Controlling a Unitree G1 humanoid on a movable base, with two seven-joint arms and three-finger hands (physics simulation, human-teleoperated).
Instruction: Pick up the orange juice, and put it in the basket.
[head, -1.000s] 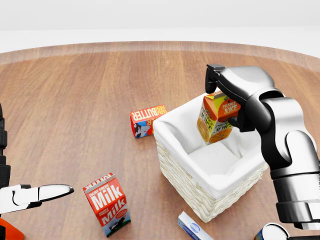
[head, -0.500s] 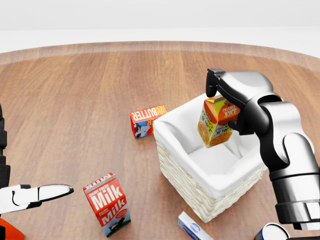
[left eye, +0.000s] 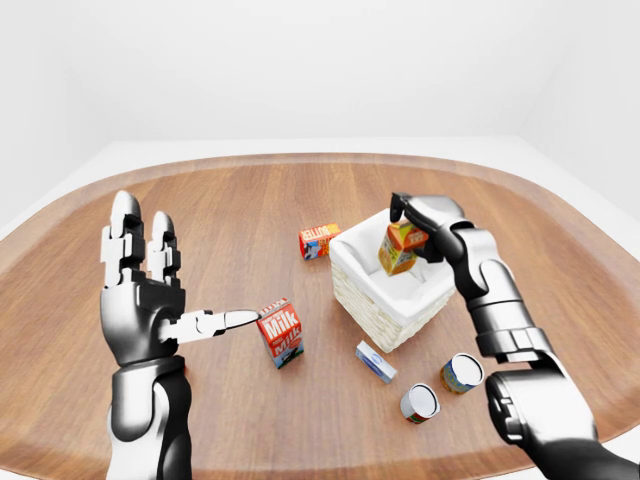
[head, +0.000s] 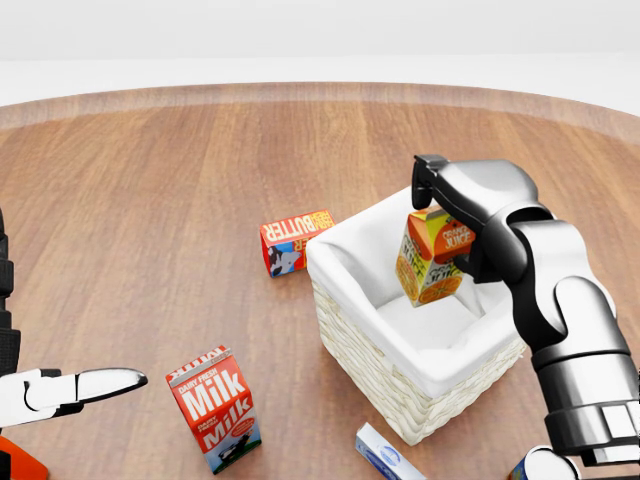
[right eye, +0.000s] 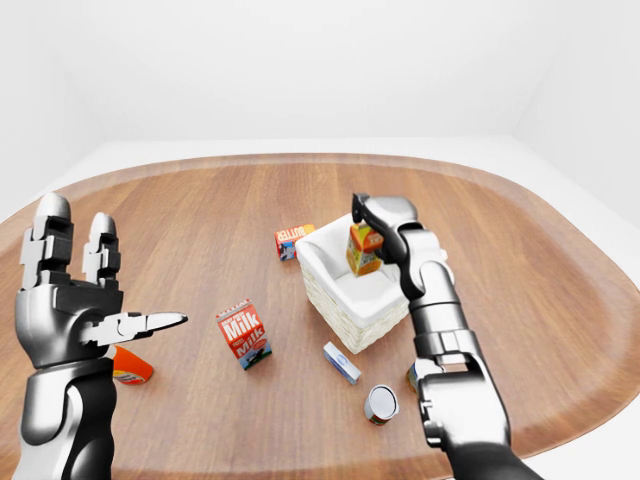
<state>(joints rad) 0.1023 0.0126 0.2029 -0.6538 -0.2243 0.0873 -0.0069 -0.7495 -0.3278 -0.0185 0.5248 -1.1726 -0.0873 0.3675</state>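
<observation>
The orange juice carton (head: 432, 257) hangs tilted inside the mouth of the white-lined wicker basket (head: 400, 385), above its floor. My right hand (head: 450, 215) is shut on the carton's top and far side. In the left-eye view the same carton (left eye: 399, 248) shows over the basket (left eye: 375, 310). My left hand (left eye: 150, 290) stands raised at the left of that view, open, fingers spread and holding nothing; only its thumb tip (head: 105, 384) reaches into the head view.
A red milk carton (head: 216, 408) stands left of the basket, a butter box (head: 295, 240) lies beyond it. A small blue-white box (head: 388, 454) and two cans (left eye: 440, 388) lie below the basket. An orange item (right eye: 130, 366) rests by my left arm.
My right hand has lowered the orange juice carton a little deeper into the basket's mouth. The left hand has not moved.
</observation>
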